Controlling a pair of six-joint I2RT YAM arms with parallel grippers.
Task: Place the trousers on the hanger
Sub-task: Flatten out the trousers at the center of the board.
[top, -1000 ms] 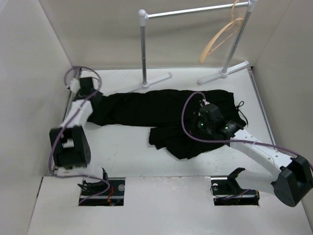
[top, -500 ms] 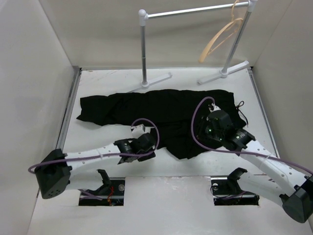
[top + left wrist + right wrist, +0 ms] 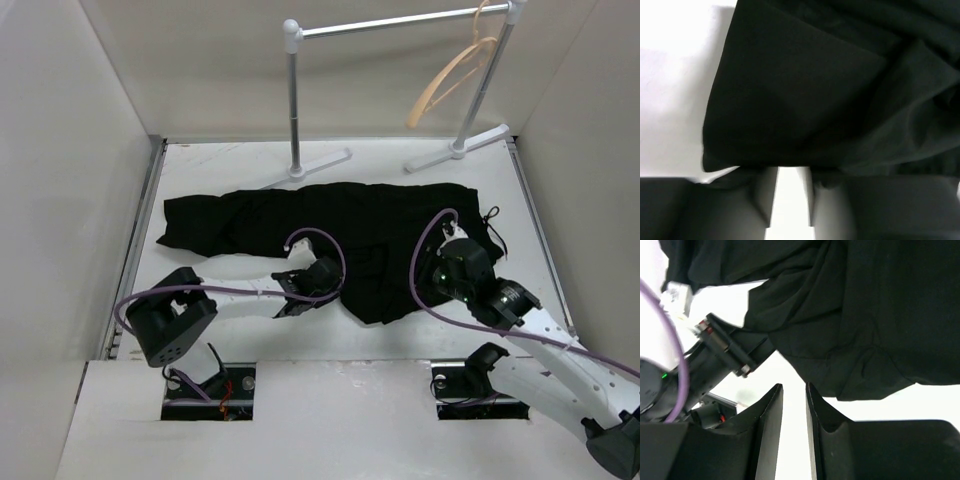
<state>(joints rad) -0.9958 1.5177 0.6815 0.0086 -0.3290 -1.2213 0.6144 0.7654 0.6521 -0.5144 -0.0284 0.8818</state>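
The trousers (image 3: 330, 225) lie flat on the surface (image 3: 240, 170), spread from 9 o'clock to 3 o'clock across its middle, with a folded lobe reaching toward 6 o'clock. The hanger (image 3: 450, 80) hangs from the right end of the rack (image 3: 292, 100) rail, at 1 o'clock from the trousers and well apart from them. It carries nothing. The rack stands at the 12 o'clock edge of the surface, and its left foot is just beside the trousers' far edge. The left arm (image 3: 235, 292) lies low along the near edge, with its wrist at the 9 o'clock side of the folded lobe. In the left wrist view the left jaws stand slightly apart, bare surface shows between them, and the cloth edge lies right at their tips. The right arm (image 3: 540, 335) reaches in from 4 o'clock, with its wrist over the lobe's 3 o'clock side. The right jaws also stand slightly apart with bare surface between them, and the trouser edge lies just beyond their tips.
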